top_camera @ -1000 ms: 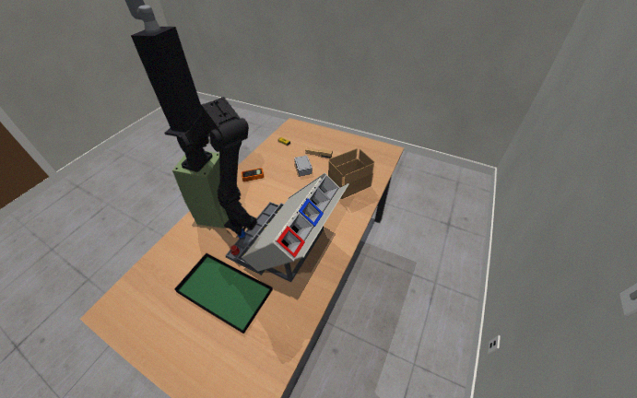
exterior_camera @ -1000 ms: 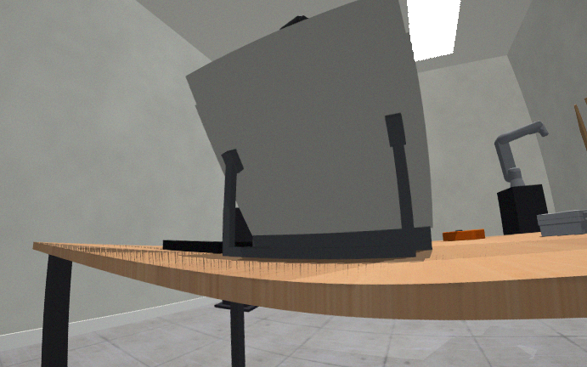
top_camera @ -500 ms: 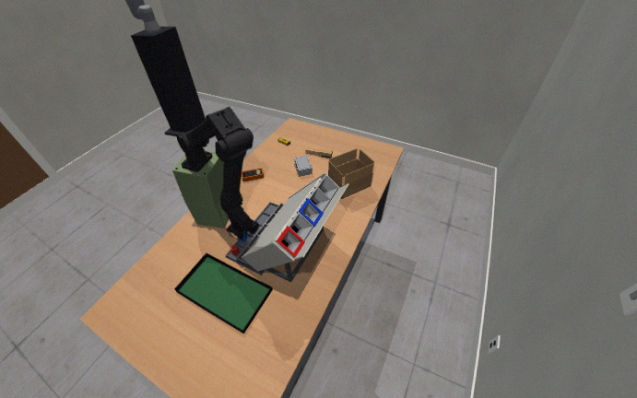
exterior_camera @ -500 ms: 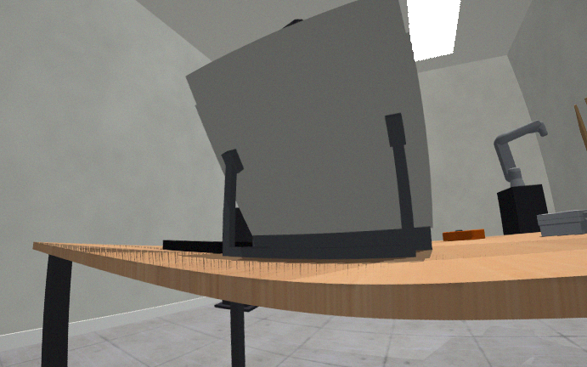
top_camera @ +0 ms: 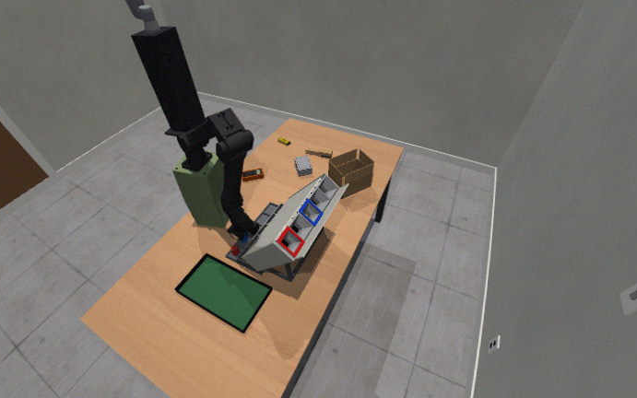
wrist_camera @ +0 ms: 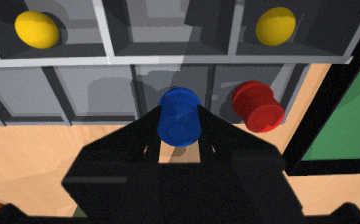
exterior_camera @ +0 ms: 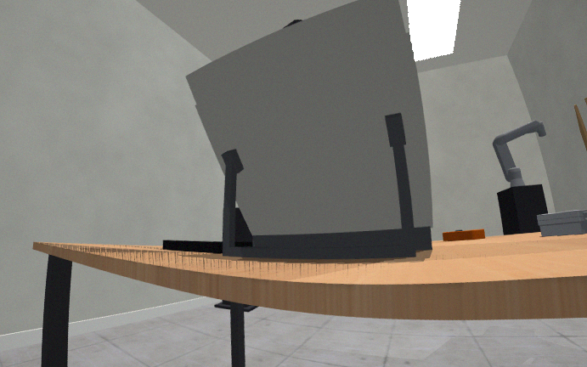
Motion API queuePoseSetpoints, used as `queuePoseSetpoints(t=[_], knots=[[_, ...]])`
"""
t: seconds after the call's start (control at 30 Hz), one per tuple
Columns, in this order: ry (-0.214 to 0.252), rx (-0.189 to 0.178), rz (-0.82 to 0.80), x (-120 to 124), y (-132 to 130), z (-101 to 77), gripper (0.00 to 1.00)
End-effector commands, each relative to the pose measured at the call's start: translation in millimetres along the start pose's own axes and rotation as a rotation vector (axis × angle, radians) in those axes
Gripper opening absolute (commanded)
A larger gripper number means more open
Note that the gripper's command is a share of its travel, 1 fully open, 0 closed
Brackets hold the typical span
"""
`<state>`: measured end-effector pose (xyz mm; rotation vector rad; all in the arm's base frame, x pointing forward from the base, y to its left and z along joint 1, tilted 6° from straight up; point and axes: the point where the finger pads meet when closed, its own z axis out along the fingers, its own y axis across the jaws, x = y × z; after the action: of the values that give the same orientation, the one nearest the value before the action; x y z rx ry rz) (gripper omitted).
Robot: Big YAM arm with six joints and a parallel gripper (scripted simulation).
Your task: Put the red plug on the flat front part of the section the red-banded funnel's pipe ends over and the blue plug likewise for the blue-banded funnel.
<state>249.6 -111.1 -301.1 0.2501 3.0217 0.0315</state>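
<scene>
My gripper (wrist_camera: 179, 111) (top_camera: 242, 238) is shut on the blue plug (wrist_camera: 179, 112) and holds it low over the flat front part of the second section from the right in the wrist view. The red plug (wrist_camera: 257, 106) (top_camera: 234, 249) stands on the flat front part of the section at the right end. Yellow marbles (wrist_camera: 36, 29) (wrist_camera: 276, 25) lie in the deeper compartments behind the front parts. The tilted grey cover (top_camera: 273, 237) (exterior_camera: 313, 137) carries the red-banded funnel (top_camera: 289, 241) and the blue-banded funnel (top_camera: 310, 211). In the exterior view the cover hides the gripper and both plugs.
A green mat (top_camera: 223, 292) (wrist_camera: 346, 115) with a black border lies beside the sections. A cardboard box (top_camera: 351, 170), a grey case (top_camera: 302, 165) (exterior_camera: 567, 222), an orange device (top_camera: 253, 173) (exterior_camera: 463, 234) and a small yellow item (top_camera: 283, 141) lie further back. The arm's green pedestal (top_camera: 201, 190) stands at the table's edge.
</scene>
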Motion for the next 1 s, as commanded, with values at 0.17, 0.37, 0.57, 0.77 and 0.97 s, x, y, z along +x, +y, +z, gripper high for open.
queuePoseSetpoints(t=[0.17, 0.37, 0.57, 0.77, 0.97], knots=[[0.006, -0.002, -0.001, 3.0, 4.7, 13.0, 0.0], [0.005, -0.003, -0.001, 3.2, 5.7, 14.1, 0.0], [0.002, -0.003, -0.002, 3.5, 7.1, 15.7, 0.0], [0.0, -0.003, -0.003, 3.7, 8.3, 17.0, 0.0], [-0.002, -0.001, 0.002, 1.6, 3.8, 11.1, 0.59]])
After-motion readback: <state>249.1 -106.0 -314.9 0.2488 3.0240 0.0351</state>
